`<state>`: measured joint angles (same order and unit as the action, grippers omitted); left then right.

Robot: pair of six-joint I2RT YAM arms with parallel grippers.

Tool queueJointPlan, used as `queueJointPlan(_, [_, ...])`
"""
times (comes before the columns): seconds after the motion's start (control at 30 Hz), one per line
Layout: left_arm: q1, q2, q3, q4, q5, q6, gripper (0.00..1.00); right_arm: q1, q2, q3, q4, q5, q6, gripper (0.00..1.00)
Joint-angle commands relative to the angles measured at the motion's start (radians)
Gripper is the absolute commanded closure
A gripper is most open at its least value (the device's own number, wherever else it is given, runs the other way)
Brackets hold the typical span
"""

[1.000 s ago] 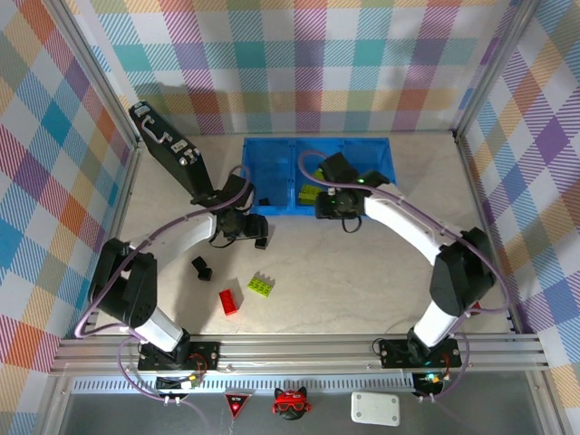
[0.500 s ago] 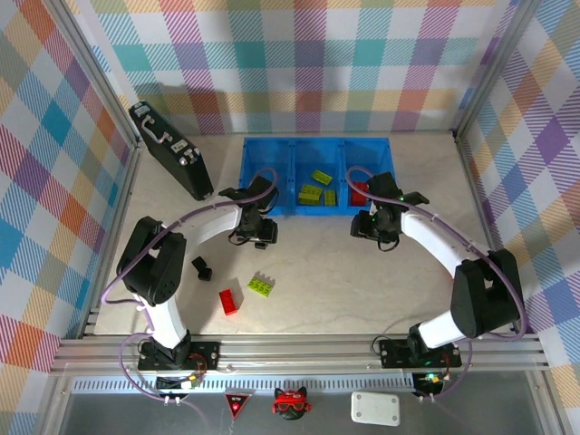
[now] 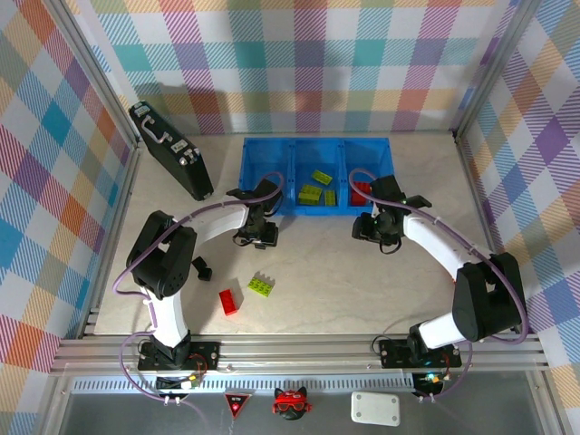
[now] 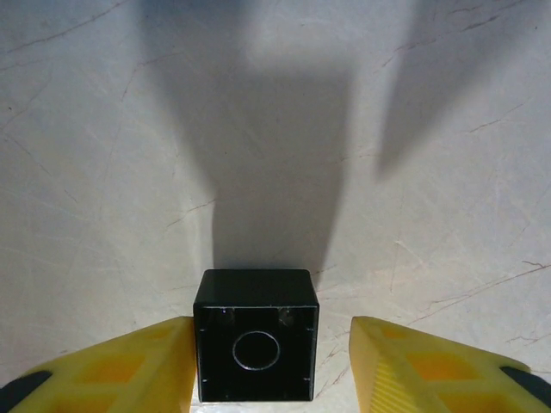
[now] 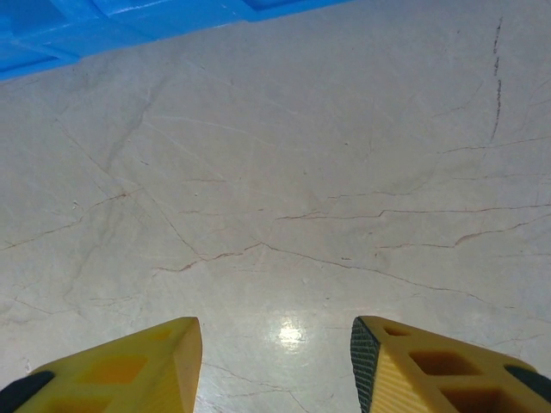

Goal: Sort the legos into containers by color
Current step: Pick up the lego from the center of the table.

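The desk (image 3: 362,281) lay bare under the right tool (image 5: 275,361), whose jaws stood partly open with nothing between them. The containers (image 3: 263,163) sat just beyond both tools, with green legos (image 3: 313,190) in the middle bin and red legos (image 3: 360,192) in the right. The left tool (image 3: 258,237) narrowly straddled a black cube (image 4: 256,348): one finger (image 4: 129,374) touched it and the other (image 4: 422,370) stood just clear. Nearer the bases lay a green brick (image 3: 262,285), a red brick (image 3: 229,301) and two more black blocks (image 3: 201,267).
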<state>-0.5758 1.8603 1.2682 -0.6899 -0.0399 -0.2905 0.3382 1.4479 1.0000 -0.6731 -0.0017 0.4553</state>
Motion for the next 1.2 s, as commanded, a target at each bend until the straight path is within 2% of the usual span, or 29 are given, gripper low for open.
queueJointPlan(0.0, [-0.009,0.015,0.015,-0.031,-0.014,0.014,0.52,-0.008,-0.029,-0.011,0.0,-0.011,-0.008,0.49])
queueJointPlan(0.57, [-0.012,0.027,0.011,-0.023,-0.018,0.011,0.58,-0.01,-0.067,-0.027,-0.009,-0.011,0.001,0.51])
queueJointPlan(0.93, [-0.012,0.025,0.019,-0.028,-0.023,0.016,0.68,-0.01,-0.077,-0.024,-0.016,-0.009,0.002,0.51])
queueJointPlan(1.17, [-0.012,0.004,0.028,-0.037,-0.025,0.014,0.7,-0.008,-0.078,-0.024,-0.019,-0.01,0.001,0.51])
